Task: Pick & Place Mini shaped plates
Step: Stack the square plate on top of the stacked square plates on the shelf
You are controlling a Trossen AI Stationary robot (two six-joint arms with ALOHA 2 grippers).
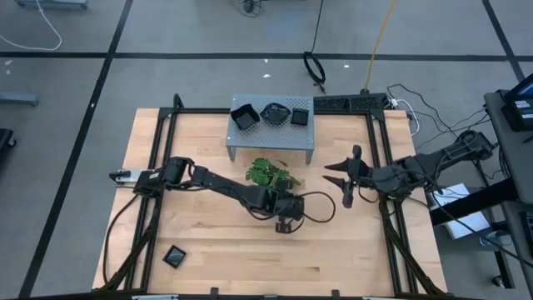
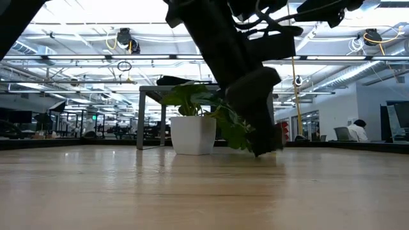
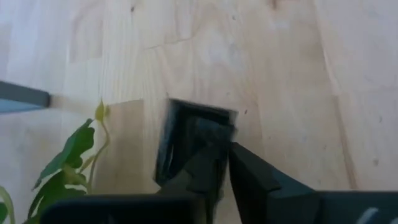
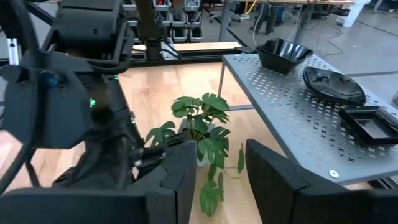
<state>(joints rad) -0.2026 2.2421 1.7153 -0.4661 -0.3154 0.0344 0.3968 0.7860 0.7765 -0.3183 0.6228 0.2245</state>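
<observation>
My left gripper (image 1: 287,225) is low over the middle of the table, just near of the plant, and is shut on a square glossy black mini plate (image 3: 189,140). It also shows in the low view (image 2: 263,144), close to the tabletop. Three more black plates (image 1: 272,113) rest on top of the grey perforated stand (image 1: 250,140) at the far side. One black plate (image 1: 175,256) lies flat on the table near the front left. My right gripper (image 1: 340,182) hovers open and empty to the right of the plant; its wrist view shows the fingers only partly open. My left gripper holds the square plate by its rim (image 3: 221,146) on the side toward the gripper, one finger (image 3: 202,171) over the plate's inside and the other (image 3: 252,174) outside it. The fingers come from above, slanting down. Whether the plate touches the table, I cannot tell.
A green leafy plant in a white pot (image 1: 268,175) stands between the stand and my left gripper. The stand's legs (image 4: 222,78) and the black frame rails (image 1: 379,208) along the table's sides bound the space. Bare wood (image 1: 216,242) lies at the front.
</observation>
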